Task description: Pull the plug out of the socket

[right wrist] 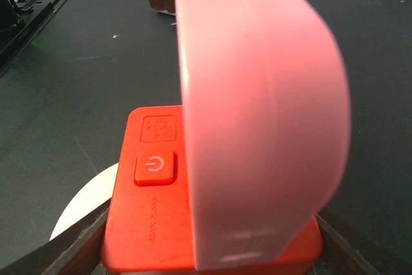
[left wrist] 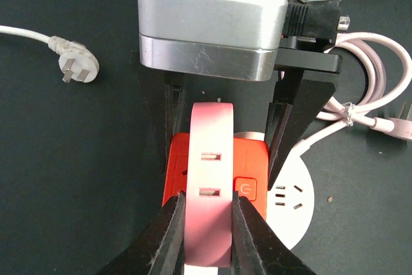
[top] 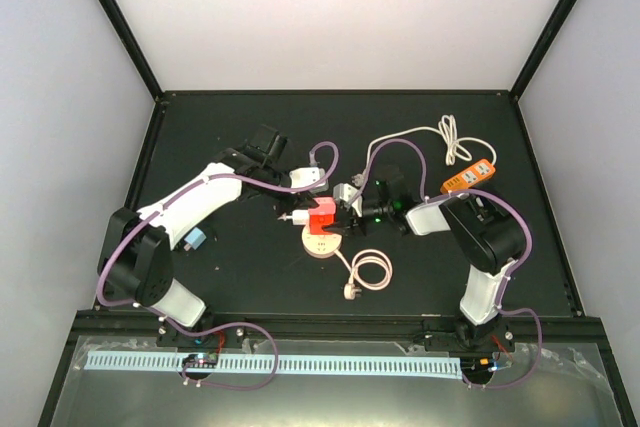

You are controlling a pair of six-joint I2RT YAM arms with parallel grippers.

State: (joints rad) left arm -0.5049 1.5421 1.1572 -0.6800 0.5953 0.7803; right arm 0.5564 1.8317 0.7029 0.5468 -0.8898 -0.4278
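A pink plug (left wrist: pixel 209 178) sits in a red cube socket (left wrist: pixel 251 162). My left gripper (left wrist: pixel 207 204) is shut on the plug, one finger on each flat side. My right gripper (right wrist: pixel 212 252) is shut on the red socket (right wrist: pixel 151 204), with its dark fingers (right wrist: pixel 80 246) at the cube's two sides. The plug (right wrist: pixel 264 114) fills much of the right wrist view. In the top view the two grippers meet mid-table, the left gripper (top: pixel 300 215) and the right gripper (top: pixel 346 211) on either side of the socket (top: pixel 322 206) and plug (top: pixel 323 220).
A round white socket base (top: pixel 320 245) lies just under the red cube. A coiled pink cable (top: pixel 372 269) lies in front. An orange power strip (top: pixel 468 175) with a white cord (top: pixel 440 137) lies at the back right. A loose white plug (left wrist: pixel 77 66) lies behind the grippers.
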